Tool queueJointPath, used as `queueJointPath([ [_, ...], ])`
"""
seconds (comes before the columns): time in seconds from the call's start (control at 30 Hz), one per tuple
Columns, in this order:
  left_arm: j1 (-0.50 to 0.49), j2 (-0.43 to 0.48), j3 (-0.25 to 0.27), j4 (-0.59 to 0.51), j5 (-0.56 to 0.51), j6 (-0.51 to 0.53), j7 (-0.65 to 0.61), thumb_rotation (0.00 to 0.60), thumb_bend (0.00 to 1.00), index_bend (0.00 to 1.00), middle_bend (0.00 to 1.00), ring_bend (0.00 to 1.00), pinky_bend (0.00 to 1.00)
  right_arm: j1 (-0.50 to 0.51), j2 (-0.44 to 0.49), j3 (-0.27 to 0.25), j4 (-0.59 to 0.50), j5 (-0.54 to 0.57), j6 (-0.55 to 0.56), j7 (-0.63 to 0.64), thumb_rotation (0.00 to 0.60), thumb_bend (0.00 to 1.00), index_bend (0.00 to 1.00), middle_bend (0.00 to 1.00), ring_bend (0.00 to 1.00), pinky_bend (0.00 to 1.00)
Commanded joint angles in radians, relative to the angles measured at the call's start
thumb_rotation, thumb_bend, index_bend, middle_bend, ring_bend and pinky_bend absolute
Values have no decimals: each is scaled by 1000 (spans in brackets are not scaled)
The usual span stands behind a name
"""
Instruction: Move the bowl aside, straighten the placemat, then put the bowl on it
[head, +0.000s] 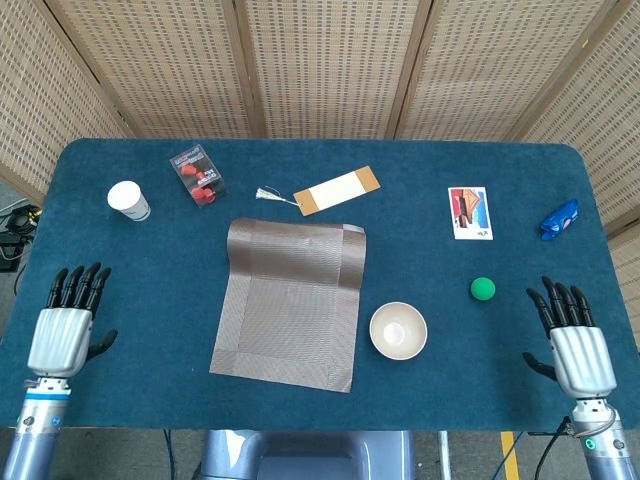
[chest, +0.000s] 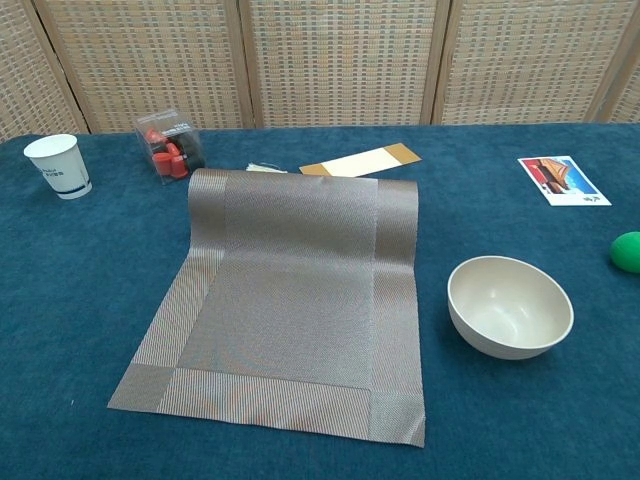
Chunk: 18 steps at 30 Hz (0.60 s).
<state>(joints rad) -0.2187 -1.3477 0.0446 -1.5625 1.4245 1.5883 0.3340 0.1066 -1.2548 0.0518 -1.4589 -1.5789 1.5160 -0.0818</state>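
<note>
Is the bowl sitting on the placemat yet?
No, the bowl rests on the bare blue table just off the placemat's right edge, near its front corner, with neither hand near it.

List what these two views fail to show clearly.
- Chest view: both hands lie outside the frame; only the head view shows the left hand and right hand.
- Chest view: green ball cut by the right edge.
- Placemat: far end curls up, so the cloth behind it is hidden in the chest view.
- Paper cup: print too small to read.
- Picture card: image too small to make out.
</note>
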Motion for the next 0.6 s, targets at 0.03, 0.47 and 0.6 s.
queueJointPath([
  [0.03,44,0,18,46,24,37,-60,600,201,0,0,0,0,4,-24,-32,5,-52,2,-13,600,62,250,0,0,1],
  [0.47,91,16,-8,81,31,29,-120,600,202,0,0,0,0,72,-215,-94,9,-171,-104,-164,600,136,417,75,0,98],
  [0.6,93,18,-19,84,26,9,-129,600,201,0,0,0,0,95,-271,-79,12,-153,-144,-188,600,167,437,96,0,115],
])
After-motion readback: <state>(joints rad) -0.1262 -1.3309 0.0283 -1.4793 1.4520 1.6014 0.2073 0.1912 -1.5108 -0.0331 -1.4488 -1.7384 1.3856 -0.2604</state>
